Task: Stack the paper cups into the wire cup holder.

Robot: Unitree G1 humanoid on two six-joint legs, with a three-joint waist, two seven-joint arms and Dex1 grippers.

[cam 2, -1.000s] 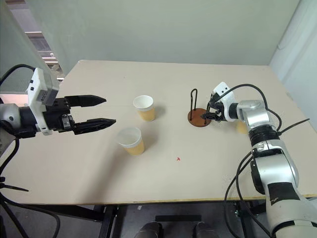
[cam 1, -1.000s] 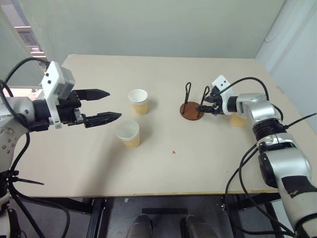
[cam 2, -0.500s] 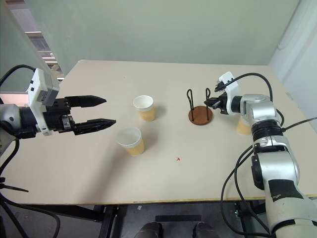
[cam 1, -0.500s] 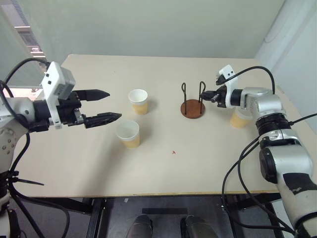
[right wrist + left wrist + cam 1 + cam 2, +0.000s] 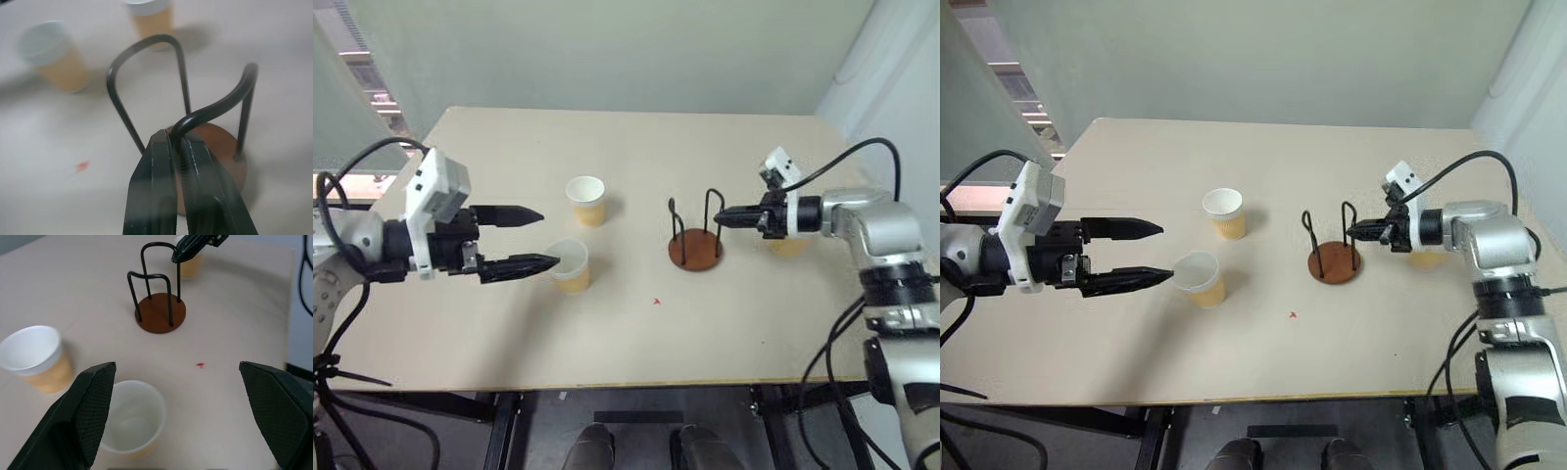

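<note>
Between the left gripper's [image 5: 540,238] wide-apart fingers sits the nearest paper cup [image 5: 568,264], or just about: it stands upright on the worktop [image 5: 636,333] right past the lower fingertip, mouth up, not touched as far as I can tell. So the cup's long axis is vertical while those fingers point roughly level at it from the side, which looks like a decent line-up for a side grab. A second cup [image 5: 586,200] stands a little farther off, beyond the upper fingertip.

Over on the other side, the right gripper [image 5: 721,215] has its fingers pressed together around the top of one black wire loop of the cup holder [image 5: 694,238]; the right wrist view shows the wire pinched between them. The holder's round brown base rests on the worktop below and just ahead of those fingertips, loops upright, no cup in it yet. A third cup [image 5: 1427,258] stands just behind that gripper, mostly hidden by it.

My read: the left arm is clearly the closer one to the two loose cups, and the holder lies well off to the right of them, so the cup needs lifting and carrying across.
</note>
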